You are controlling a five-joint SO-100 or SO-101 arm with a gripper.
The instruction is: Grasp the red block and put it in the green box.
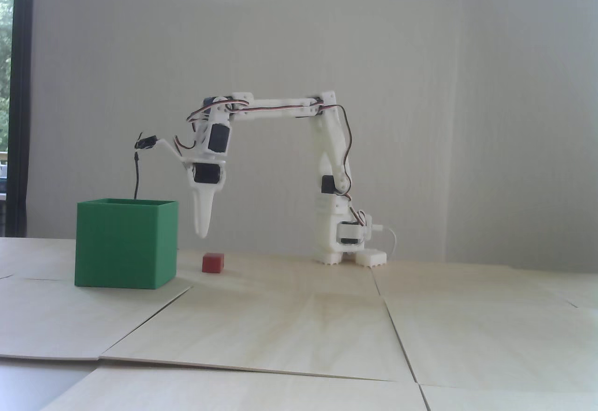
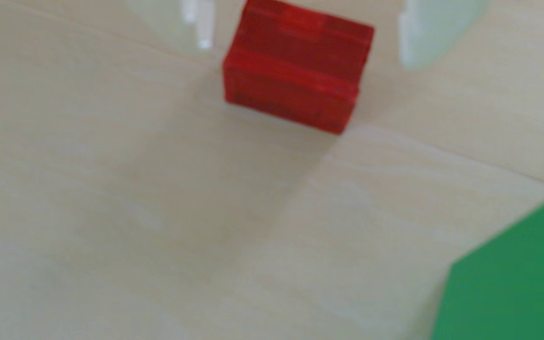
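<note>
Your arm (image 1: 280,105) is reaching out from its base toward the left of the fixed view, with the hand (image 1: 202,233) pointing straight down and hanging above the counter (image 1: 299,317). The tips are not touching anything there; they are sitting a little above and just left of the block (image 1: 213,262).

The block is resting on the counter, apart from the hand and just to the right of the box (image 1: 126,243) in the fixed view, with a narrow strip of counter showing between them. The box is standing upright with its open top facing up, and you are seeing a thin black cable (image 1: 136,173) dangling from the wrist behind its rim.

In the wrist view, your hand (image 2: 308,52) is standing part open, holding nothing: one fingertip (image 2: 203,32) is showing on the left of the block (image 2: 297,65) and the other on its right, each with bare counter (image 2: 166,212) between it and the block. The block is lying in the gap between them, near the top edge, blurred. A corner of the box (image 2: 519,278) is filling the lower right of that view, well clear of the block.
</note>
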